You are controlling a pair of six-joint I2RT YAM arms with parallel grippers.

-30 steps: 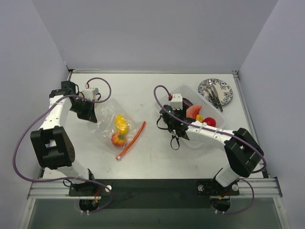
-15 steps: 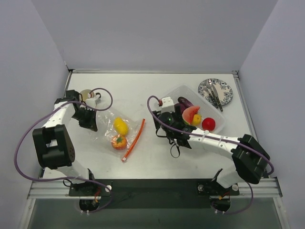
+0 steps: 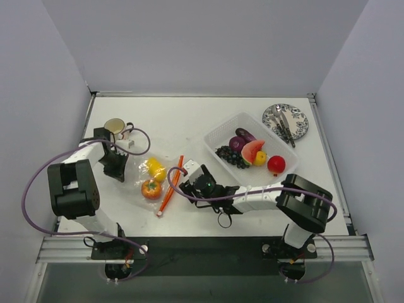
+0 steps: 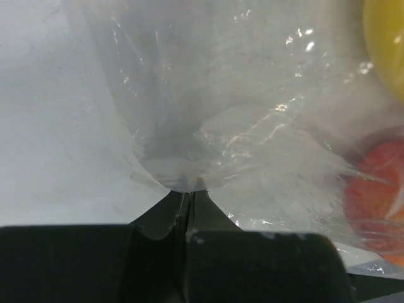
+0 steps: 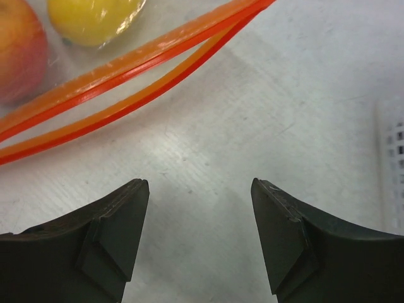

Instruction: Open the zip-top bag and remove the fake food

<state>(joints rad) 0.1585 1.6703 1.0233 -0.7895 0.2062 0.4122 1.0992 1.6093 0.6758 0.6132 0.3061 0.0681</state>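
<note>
left end effector pinches zip-top bag; right end effector spread.

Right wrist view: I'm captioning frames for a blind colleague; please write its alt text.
The open right gripper faces bare table, just short of the zip-top bag and its parted red-orange zip strip. Yellow fake food and red-orange fake food lie inside.

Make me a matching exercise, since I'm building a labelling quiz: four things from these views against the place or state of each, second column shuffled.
1. left gripper
2. right gripper
3. watermelon slice
4. mug

a. in the clear tray
b. open, facing the zip strip
c. shut on the zip-top bag
d. at the table's far left

Pairs: 1-c, 2-b, 3-a, 4-d
</note>
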